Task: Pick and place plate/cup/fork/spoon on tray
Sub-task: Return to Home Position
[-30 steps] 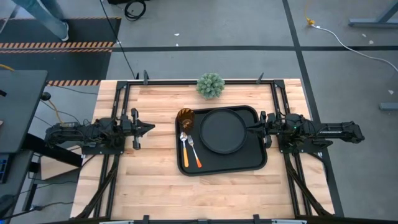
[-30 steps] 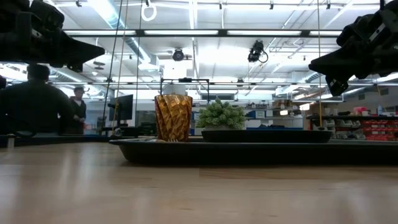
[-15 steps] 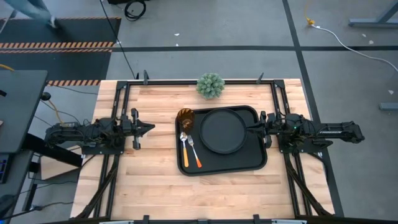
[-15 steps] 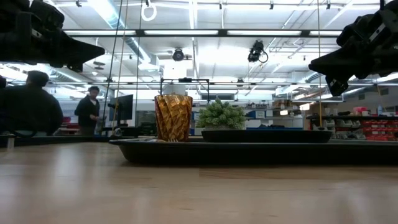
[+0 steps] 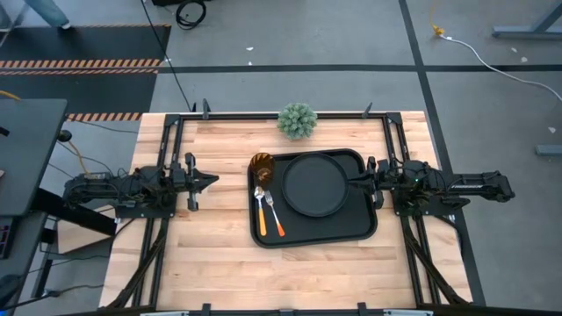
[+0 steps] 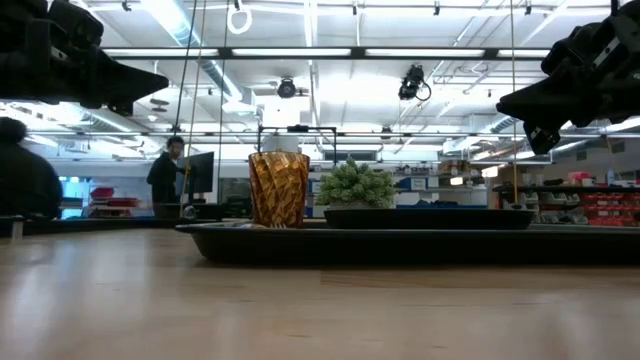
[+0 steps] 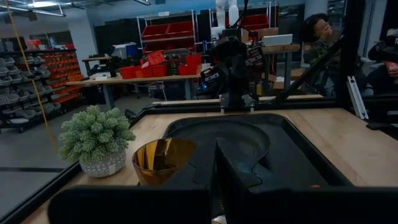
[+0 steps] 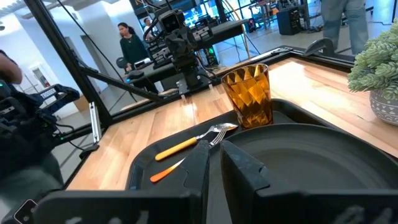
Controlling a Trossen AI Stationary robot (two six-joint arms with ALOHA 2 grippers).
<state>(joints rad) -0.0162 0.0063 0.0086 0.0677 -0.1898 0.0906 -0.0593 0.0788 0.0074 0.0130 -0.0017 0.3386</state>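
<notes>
Overhead arrangement: the tray [image 5: 314, 234] lies at the centre of the wooden worktop [image 5: 211, 254], its long side running left to right. The plate [image 5: 315, 184] rests flat inside the tray, filling its right and far portion. The cup [image 5: 262, 164] stands upright in the tray's far-left corner, just beside the plate's rim. The spoon [image 5: 260, 207] and the fork [image 5: 274, 213] lie side by side on the tray floor along its left side, near of the cup, heads toward the cup and handles pointing to the near edge; the spoon is the left one of the pair. A small potted plant [image 5: 298, 121] sits on the worktop at its far edge, beyond the tray.

Arm poses: both arms are folded low and stretched horizontally, facing each other across the tray. The left claw [image 5: 207, 181] hovers over bare worktop well left of the tray, pointing toward it, with its fingers pressed together and nothing between them. The right claw [image 5: 355, 182] points left, its tip reaching over the tray's right rim above the plate's right edge; its fingers [image 8: 202, 163] sit close together with only a narrow slit between them and grip nothing.

Level view: the cup [image 6: 278, 189] and the plate [image 6: 428, 217] rise above the tray's rim [image 6: 400, 243], with both claws held above the worktop at either side. People [image 6: 165, 178] stand in the room beyond.
</notes>
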